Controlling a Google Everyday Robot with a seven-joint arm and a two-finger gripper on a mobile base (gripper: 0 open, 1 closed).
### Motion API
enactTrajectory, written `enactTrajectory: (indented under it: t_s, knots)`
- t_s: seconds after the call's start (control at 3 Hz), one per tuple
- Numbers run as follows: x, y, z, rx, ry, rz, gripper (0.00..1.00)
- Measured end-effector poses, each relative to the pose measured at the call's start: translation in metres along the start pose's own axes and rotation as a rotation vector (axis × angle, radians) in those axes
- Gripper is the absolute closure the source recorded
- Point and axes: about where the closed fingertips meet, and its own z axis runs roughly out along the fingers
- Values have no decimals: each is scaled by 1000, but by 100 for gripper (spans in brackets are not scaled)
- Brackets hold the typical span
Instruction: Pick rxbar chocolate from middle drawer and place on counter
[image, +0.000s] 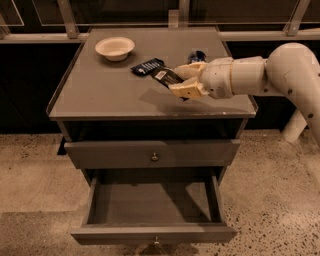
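The rxbar chocolate (164, 76), a flat black wrapped bar, sticks out to the left from between the fingers of my gripper (184, 80). The gripper is opening around it a little above the counter (105, 92), right of centre, with a shadow underneath. The middle drawer (154, 204) is pulled open below, and its inside shows nothing in it. A dark blue wrapped bar (147, 66) lies on the counter just left of the rxbar.
A pale bowl (115, 48) stands at the counter's back left. A small blue object (197, 55) sits behind the gripper. The upper drawer front (152, 152) is shut. My white arm (280, 70) reaches in from the right. The floor is speckled.
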Motion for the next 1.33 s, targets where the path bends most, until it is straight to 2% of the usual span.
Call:
enactTrajectory:
  t_s: [0.33, 0.67, 1.0, 1.33]
  knots:
    - [7, 4, -1, 40, 3, 14, 35]
    - [8, 5, 1, 44, 2, 14, 12]
    - [8, 5, 1, 44, 2, 14, 0]
    - [8, 5, 1, 44, 2, 14, 0]
